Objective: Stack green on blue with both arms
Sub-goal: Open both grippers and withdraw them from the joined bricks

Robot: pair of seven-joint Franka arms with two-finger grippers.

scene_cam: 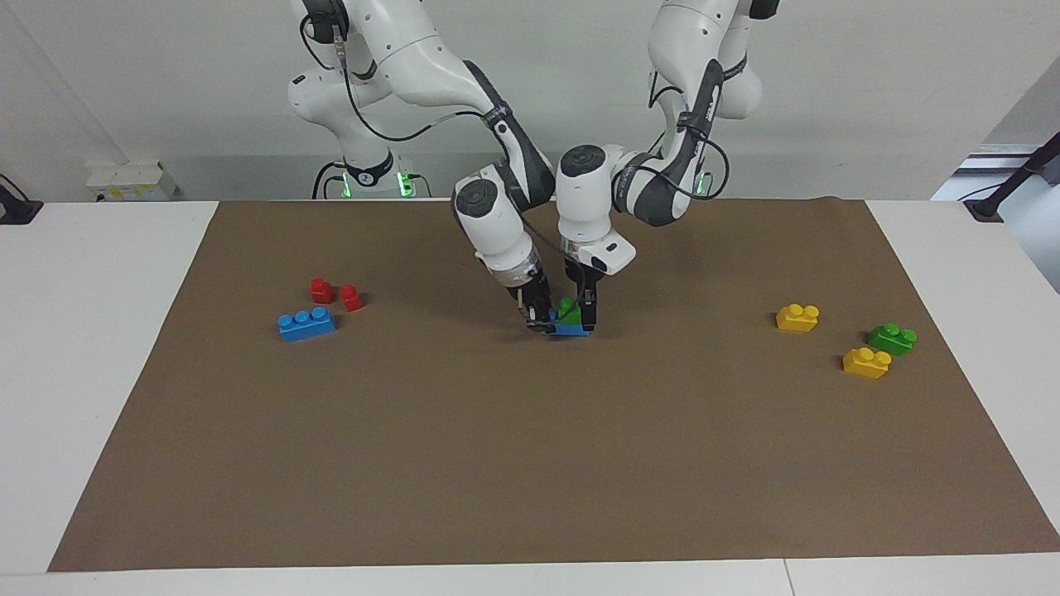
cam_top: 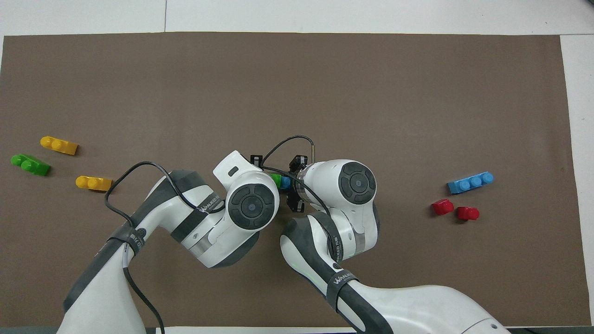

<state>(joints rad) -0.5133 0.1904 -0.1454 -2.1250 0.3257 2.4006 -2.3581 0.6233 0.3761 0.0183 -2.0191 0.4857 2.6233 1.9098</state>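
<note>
Facing view: both arms reach down to the middle of the brown mat [scene_cam: 530, 463] that covers the counter [scene_cam: 99, 348]. There the green brick [scene_cam: 569, 309] sits on top of the blue brick [scene_cam: 571, 329], and the blue brick rests on the mat. The green one covers the part of the blue brick toward the left arm's end and leaves a blue stud bare toward the right arm's end.

The left tool [scene_cam: 581, 318] is down around the green brick, close against it. Whether it is clamped on the brick or let go cannot be told. The right tool [scene_cam: 540, 321] is low at the blue brick's bare end, right beside it. Its grip cannot be told.

In the overhead view the two wrists nearly meet and hide most of the stack. Only a sliver of green and blue shows between them.

Far off toward the right arm's end lies a second blue brick [scene_cam: 306, 324], with two red pieces [scene_cam: 335, 294] just beside it, nearer to the robots. Far toward the left arm's end lie two yellow bricks [scene_cam: 797, 317] and a second green brick [scene_cam: 892, 338]. That green one is between the yellow pair and closest to the mat's edge.
</note>
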